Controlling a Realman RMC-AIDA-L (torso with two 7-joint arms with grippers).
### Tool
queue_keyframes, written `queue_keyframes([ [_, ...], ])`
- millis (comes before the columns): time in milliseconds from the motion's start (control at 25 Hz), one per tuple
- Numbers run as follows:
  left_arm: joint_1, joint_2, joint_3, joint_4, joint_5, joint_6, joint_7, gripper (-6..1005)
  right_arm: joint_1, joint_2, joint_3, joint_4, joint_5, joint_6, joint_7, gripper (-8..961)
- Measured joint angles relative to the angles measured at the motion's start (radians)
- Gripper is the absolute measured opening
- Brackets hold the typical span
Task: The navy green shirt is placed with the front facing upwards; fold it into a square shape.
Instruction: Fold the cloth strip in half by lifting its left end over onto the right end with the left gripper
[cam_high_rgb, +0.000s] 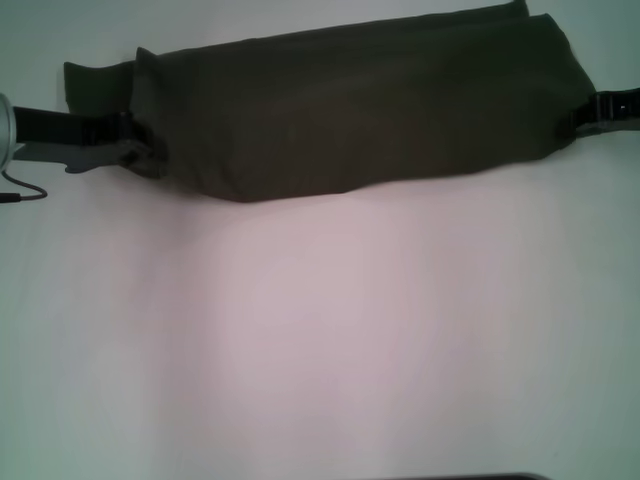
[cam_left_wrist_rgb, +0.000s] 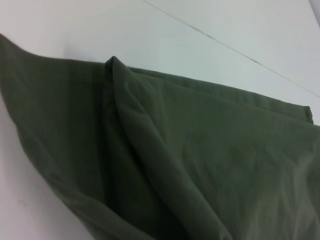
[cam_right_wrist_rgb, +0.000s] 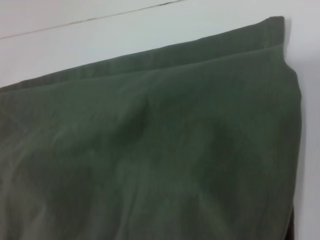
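A dark olive-green cotton shirt (cam_right_wrist_rgb: 150, 160) fills most of the view, lying folded in two layers on a white table surface (cam_right_wrist_rgb: 75, 45); the layers' edges run closely alongside each other; a thin dark seam line (cam_right_wrist_rgb: 85, 21) crosses the table beyond the shirt.

1 navy green shirt (cam_high_rgb: 360, 110), folded into a long band w/ plain side up, lying across the far part of 1 white table (cam_high_rgb: 320, 340). 2 grippers: left gripper (cam_high_rgb: 135, 140) at the shirt's left end, right gripper (cam_high_rgb: 590, 112) at its right end. 1 thin dark cable (cam_high_rgb: 22, 192) at far left edge.
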Motion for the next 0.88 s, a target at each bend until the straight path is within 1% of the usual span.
queue_keyframes([
  [120, 0.0, 0.001, 0.001, 0.0, 0.001, 0.011, 0.0, 33, 0.0, -0.006, -0.003, 0.0, -0.001, -0.019, 0.004, 197],
  [240, -0.004, 0.015, 0.002, -0.005, 0.003, 0.063, 0.003, 33, 0.0, -0.021, -0.006, -0.002, -0.011, -0.077, 0.011, 137],
  [320, -0.012, 0.035, 0.003, -0.002, 0.005, 0.109, 0.007, 33, 0.0, -0.033, -0.003, -0.005, -0.027, -0.124, 0.019, 97],
  [360, -0.014, 0.045, 0.002, 0.0, 0.005, 0.129, 0.007, 33, 0.0, -0.033, -0.003, -0.005, -0.027, -0.124, 0.019, 77],
  [400, -0.017, 0.053, 0.003, 0.001, 0.006, 0.145, 0.006, 33, -0.001, -0.042, -0.002, -0.019, -0.053, -0.189, 0.032, 57],
  [440, -0.019, 0.063, 0.002, 0.002, 0.007, 0.165, 0.004, 33, -0.004, -0.045, -0.002, -0.033, -0.072, -0.228, 0.038, 37],
  [560, -0.02, 0.079, 0.002, 0.002, 0.019, 0.229, 0.0, 33, -0.015, -0.041, -0.002, -0.07, -0.118, -0.309, 0.041, 31],
  [600, -0.02, 0.082, 0.003, 0.002, 0.029, 0.252, 0.0, 33, -0.02, -0.038, -0.001, -0.08, -0.133, -0.332, 0.041, 31],
  [680, -0.015, 0.085, 0.002, 0.0, 0.069, 0.298, 0.0, 33, -0.03, -0.035, 0.0, -0.093, -0.165, -0.37, 0.042, 31],
  [760, -0.011, 0.085, 0.0, 0.0, 0.088, 0.315, 0.0, 34, -0.04, -0.035, 0.001, -0.094, -0.181, -0.398, 0.042, 31],
  [880, -0.004, 0.088, -0.002, 0.004, 0.116, 0.353, 0.0, 34, -0.053, -0.039, 0.002, -0.094, -0.182, -0.435, 0.036, 32],
])
